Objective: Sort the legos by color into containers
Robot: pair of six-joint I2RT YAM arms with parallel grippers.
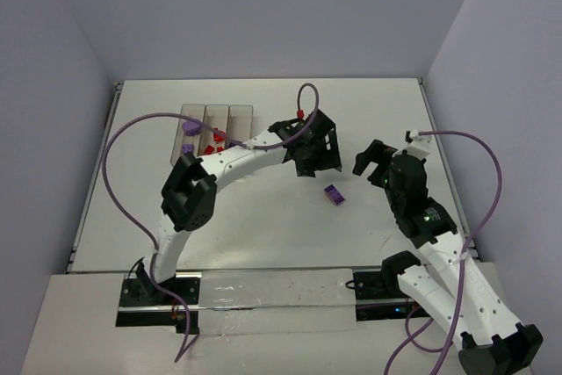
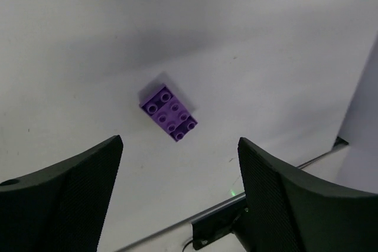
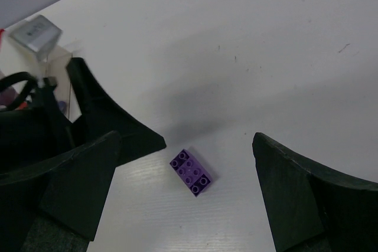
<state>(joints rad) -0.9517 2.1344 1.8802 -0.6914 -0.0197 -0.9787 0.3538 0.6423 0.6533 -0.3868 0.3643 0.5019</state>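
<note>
Top view, purple brick [image 1: 334,194]: it lies alone on the tabletop [image 1: 263,234], at 5 o'clock from the left hand [image 1: 313,164] and at 8 o'clock from the right hand [image 1: 369,162].
Top view, bins [image 1: 241,120]: three joined in a row, at 10 o'clock from the brick. There are purple pieces [image 1: 188,130] in the left bin and red pieces [image 1: 216,138] in the middle bin.
Left wrist view, left hand: the fingers [image 2: 77,193] are spread wide and hold nothing. The brick lies flat with its studs up, at 12 o'clock from the gap, and is not touched.
Right wrist view, right hand: the fingers [image 3: 301,193] are wide apart and hold nothing. The brick lies low between them, and the left hand is near it at 10 o'clock.
</note>
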